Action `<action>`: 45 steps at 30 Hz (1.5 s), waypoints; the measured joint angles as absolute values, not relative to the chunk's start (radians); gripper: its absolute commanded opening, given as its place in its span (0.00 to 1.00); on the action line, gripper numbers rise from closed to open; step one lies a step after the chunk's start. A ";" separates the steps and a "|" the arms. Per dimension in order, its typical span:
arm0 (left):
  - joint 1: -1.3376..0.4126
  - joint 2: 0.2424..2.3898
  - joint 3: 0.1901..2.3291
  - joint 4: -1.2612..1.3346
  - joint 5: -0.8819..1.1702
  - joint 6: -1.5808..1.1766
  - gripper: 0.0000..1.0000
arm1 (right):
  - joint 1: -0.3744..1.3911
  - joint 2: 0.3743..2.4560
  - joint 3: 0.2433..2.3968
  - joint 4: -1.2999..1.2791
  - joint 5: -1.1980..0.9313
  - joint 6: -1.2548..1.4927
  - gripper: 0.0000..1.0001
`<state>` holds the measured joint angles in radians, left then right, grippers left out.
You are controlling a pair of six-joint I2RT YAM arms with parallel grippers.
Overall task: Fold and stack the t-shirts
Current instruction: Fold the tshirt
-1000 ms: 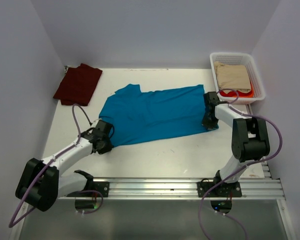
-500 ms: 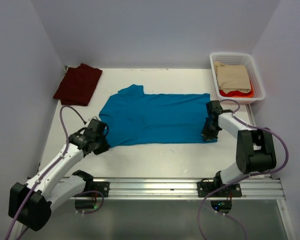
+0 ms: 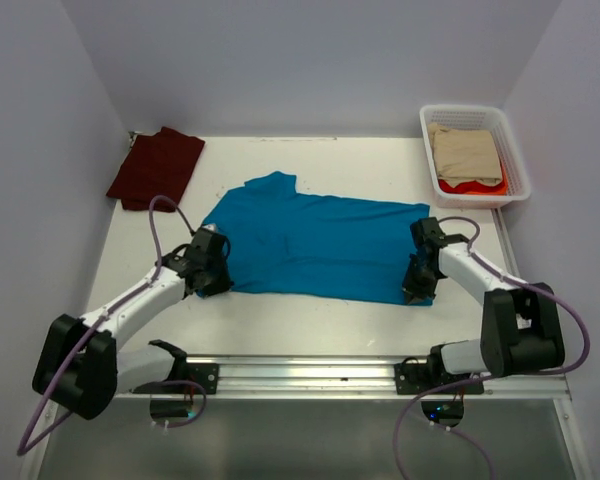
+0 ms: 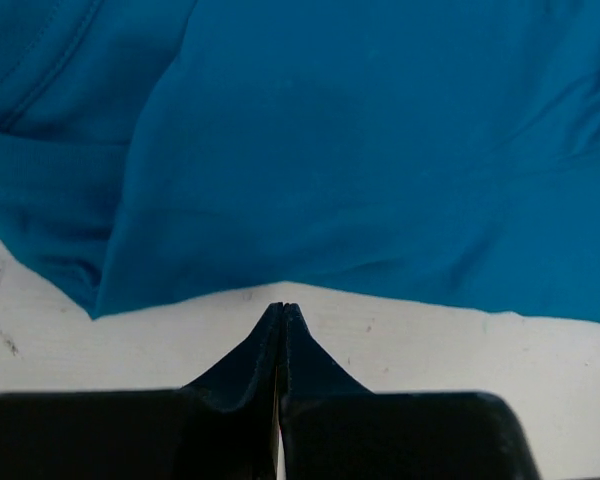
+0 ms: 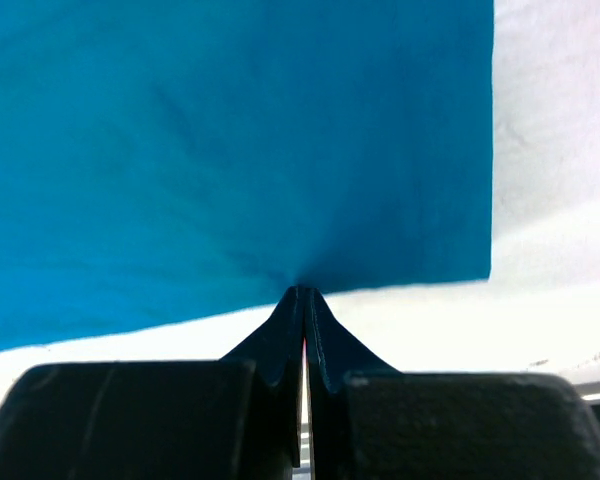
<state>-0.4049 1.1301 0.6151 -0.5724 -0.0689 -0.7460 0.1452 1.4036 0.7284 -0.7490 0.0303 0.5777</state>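
The teal-blue t-shirt (image 3: 315,245) lies spread flat across the middle of the table. It fills the upper part of the left wrist view (image 4: 360,150) and of the right wrist view (image 5: 230,150). My right gripper (image 3: 414,291) (image 5: 302,291) is shut on the shirt's hem near its near right corner, and the cloth puckers at the tips. My left gripper (image 3: 220,281) (image 4: 282,307) is shut and empty just above the table, a sliver of bare table short of the shirt's near left edge. The dark maroon t-shirt (image 3: 157,167) lies folded at the far left corner.
A white basket (image 3: 512,150) stands at the far right and holds a beige cloth (image 3: 466,152) over a red one. Bare table (image 3: 310,325) runs between the shirt and the metal rail (image 3: 380,370) at the near edge. Walls enclose three sides.
My right gripper has dragged the shirt's right hem toward the near edge, flattening the shirt. My left gripper swung out to the left, then back to the shirt's near left edge.
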 measured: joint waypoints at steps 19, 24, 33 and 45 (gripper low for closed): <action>-0.405 1.114 0.597 -0.302 -0.176 -0.617 0.00 | 0.182 1.289 0.727 -0.804 0.035 0.608 0.00; -0.405 1.220 0.535 -0.234 -0.187 -0.607 0.00 | 0.184 1.240 0.729 -0.802 0.033 0.602 0.00; -0.405 1.267 0.517 -0.246 -0.233 -0.619 0.00 | 0.186 1.118 0.927 -0.810 0.066 0.581 0.00; -0.403 1.342 0.603 -0.355 -0.233 -0.704 0.00 | 0.185 1.216 1.073 -0.794 0.115 0.540 0.00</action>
<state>-0.4030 1.3422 0.6025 -0.3546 -0.2333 -0.7036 0.1852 1.2163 1.0729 -0.7937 0.1146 0.5404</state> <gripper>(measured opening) 0.004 0.010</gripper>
